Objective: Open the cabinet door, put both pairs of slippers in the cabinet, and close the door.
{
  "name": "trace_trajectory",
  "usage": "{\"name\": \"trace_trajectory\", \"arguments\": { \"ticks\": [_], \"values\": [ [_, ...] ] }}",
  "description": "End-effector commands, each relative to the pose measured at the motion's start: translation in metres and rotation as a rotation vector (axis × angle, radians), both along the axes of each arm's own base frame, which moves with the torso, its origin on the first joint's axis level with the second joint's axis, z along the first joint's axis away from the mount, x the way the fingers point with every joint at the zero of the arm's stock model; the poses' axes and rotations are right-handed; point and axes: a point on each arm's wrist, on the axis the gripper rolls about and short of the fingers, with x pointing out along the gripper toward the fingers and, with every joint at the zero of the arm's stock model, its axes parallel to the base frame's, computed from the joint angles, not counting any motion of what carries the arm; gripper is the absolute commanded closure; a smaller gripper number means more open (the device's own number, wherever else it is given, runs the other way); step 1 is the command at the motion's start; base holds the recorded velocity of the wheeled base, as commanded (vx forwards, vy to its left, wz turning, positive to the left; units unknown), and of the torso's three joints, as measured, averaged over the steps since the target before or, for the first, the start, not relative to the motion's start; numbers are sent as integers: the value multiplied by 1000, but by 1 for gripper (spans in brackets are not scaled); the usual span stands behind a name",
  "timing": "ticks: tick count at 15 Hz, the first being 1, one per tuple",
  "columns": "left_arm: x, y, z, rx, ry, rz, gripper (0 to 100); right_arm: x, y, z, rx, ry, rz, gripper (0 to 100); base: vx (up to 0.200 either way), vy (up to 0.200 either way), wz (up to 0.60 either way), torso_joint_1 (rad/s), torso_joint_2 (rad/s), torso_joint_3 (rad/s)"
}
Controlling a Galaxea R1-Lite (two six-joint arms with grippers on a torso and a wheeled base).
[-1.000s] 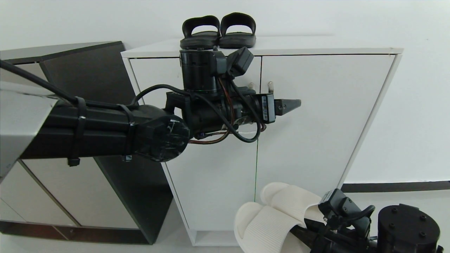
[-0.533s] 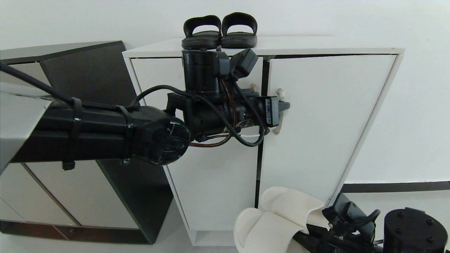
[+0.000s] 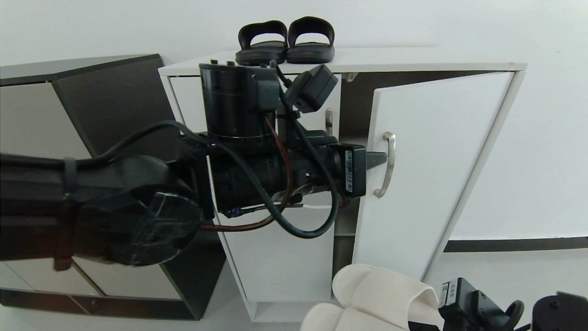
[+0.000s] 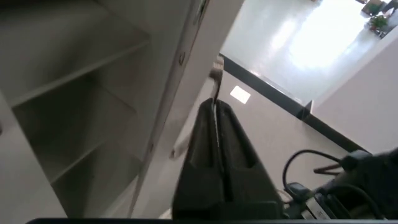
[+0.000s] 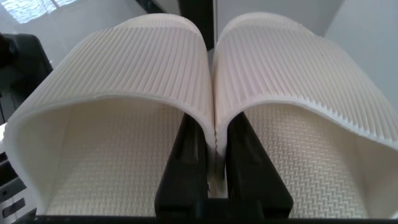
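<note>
The white cabinet's right door [image 3: 436, 151] stands partly open, leaving a dark gap with shelves [image 4: 74, 112] behind it. My left gripper [image 3: 377, 158] is shut, and its tip is tucked behind the door's metal handle [image 3: 389, 161]; the handle [image 4: 215, 73] sits just past the gripper [image 4: 214, 109]. A pair of black slippers [image 3: 285, 43] rests on the cabinet top [image 3: 413, 62]. Low in front of the cabinet, my right gripper [image 5: 214, 146] is shut on the inner edges of both white slippers [image 3: 376, 294], held side by side [image 5: 155, 93].
The cabinet's left door [image 3: 275, 253] is closed. A dark cabinet [image 3: 115, 96] stands against the white one on its left. A white wall and bare floor lie to the right of the open door.
The right door went from closed to partly open as my left gripper drew its handle toward me. The right arm with the white slippers sank lower in the head view.
</note>
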Motion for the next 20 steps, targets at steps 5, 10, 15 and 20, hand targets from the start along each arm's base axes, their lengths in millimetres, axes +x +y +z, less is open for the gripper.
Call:
{"name": "trace_trajectory", "arguments": {
  "ticks": [5,10,15,20],
  "values": [
    [-8,40,4,-21,-5,68,100,-8,4,-3,-22,11,44,100,0,0,0,0,0,0],
    [37,25,-1,-131,6,124,100,-13,4,-9,-79,39,70,100,0,0,0,0,0,0],
    [55,8,2,-150,-11,117,100,-14,4,-10,-91,40,75,100,0,0,0,0,0,0],
    [35,-6,3,-150,-5,62,100,-20,6,-18,-125,70,106,100,-80,0,0,1,1,1]
  ]
}}
